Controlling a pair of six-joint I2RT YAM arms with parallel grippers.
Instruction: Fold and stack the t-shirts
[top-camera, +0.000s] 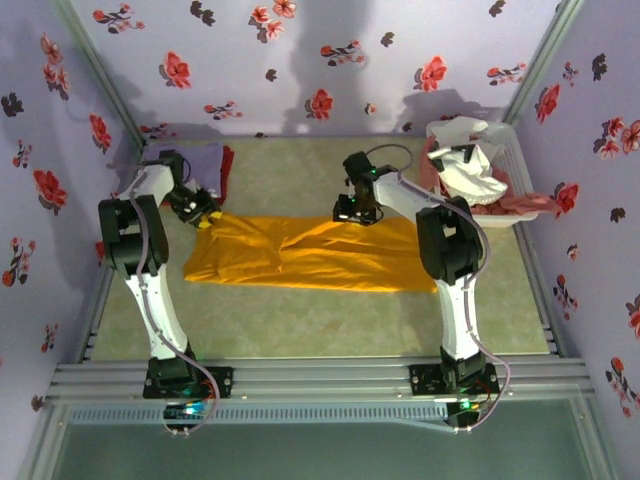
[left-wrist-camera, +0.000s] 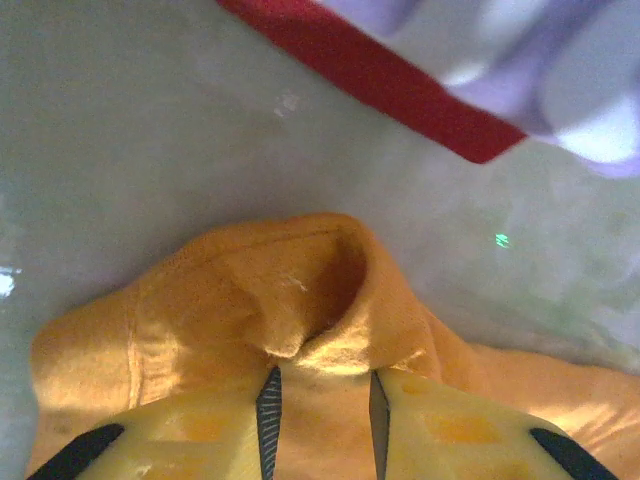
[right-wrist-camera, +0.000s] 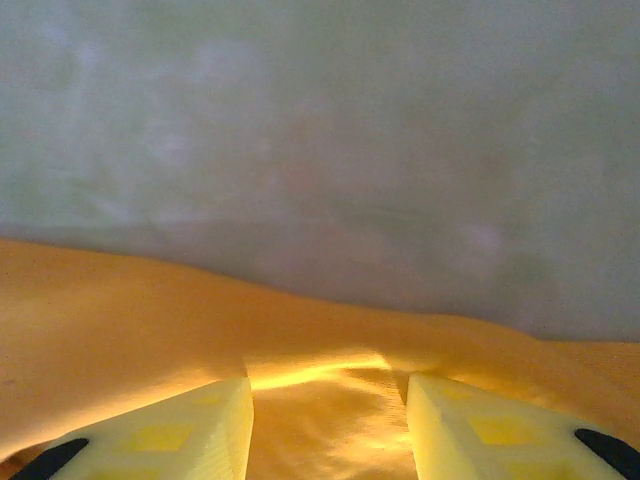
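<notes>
A mustard-orange t-shirt (top-camera: 310, 255) lies spread in a long strip across the middle of the table. My left gripper (top-camera: 205, 215) is at its far left corner, part open over a bunched fold of the orange cloth (left-wrist-camera: 250, 290), which lies loose between the left gripper's (left-wrist-camera: 320, 375) fingers. My right gripper (top-camera: 352, 212) rests on the shirt's far edge right of centre. Seen from the wrist, the right gripper (right-wrist-camera: 328, 385) is open, with orange cloth (right-wrist-camera: 120, 320) lying loose between its fingers. A lavender t-shirt (top-camera: 200, 160) sits on a red t-shirt (top-camera: 228, 170) at the back left.
A white basket (top-camera: 515, 160) at the back right holds a crumpled white t-shirt (top-camera: 470, 165) and a pink one (top-camera: 520, 203). In the left wrist view the red shirt (left-wrist-camera: 400, 85) and the lavender shirt (left-wrist-camera: 560, 70) lie just beyond the orange corner. Flowered walls close in three sides.
</notes>
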